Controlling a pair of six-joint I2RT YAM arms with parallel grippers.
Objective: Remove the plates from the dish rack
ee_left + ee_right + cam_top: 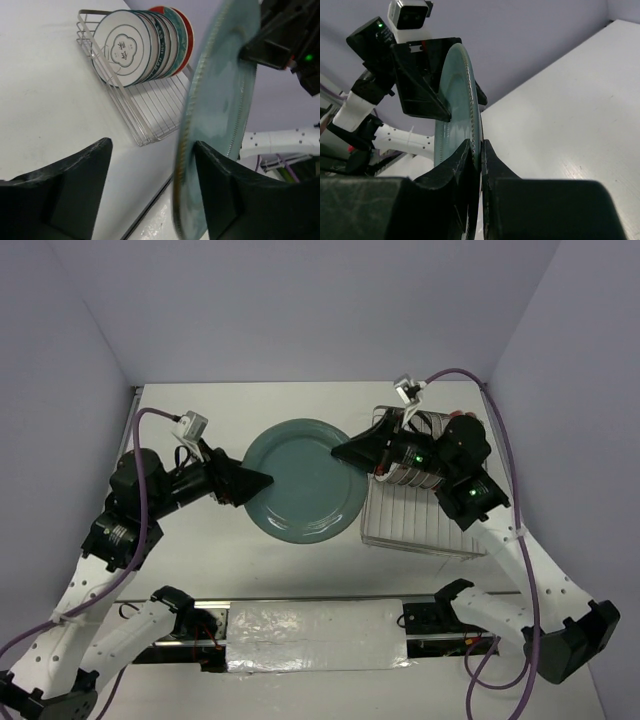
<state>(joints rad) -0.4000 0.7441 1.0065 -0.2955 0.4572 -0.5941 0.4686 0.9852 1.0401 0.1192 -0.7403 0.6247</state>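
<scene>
A plain teal-green plate [300, 480] is held above the table between both arms. My right gripper [345, 453] is shut on its right rim; in the right wrist view the jaws [480, 150] pinch the rim of the plate [455, 100]. My left gripper [262, 480] is open around the plate's left rim; in the left wrist view the plate [220, 100] stands between the jaws [152, 170], close against the right finger [225, 190]. The silver wire dish rack [420, 530] lies at the right, with several patterned plates [130, 47] upright at its far end.
The rack [150, 115] has bare tines in its near half. My right arm hangs over the rack's plates [410, 455]. The left gripper and its white camera [410, 15] show beyond the plate in the right wrist view. Purple walls close in the table.
</scene>
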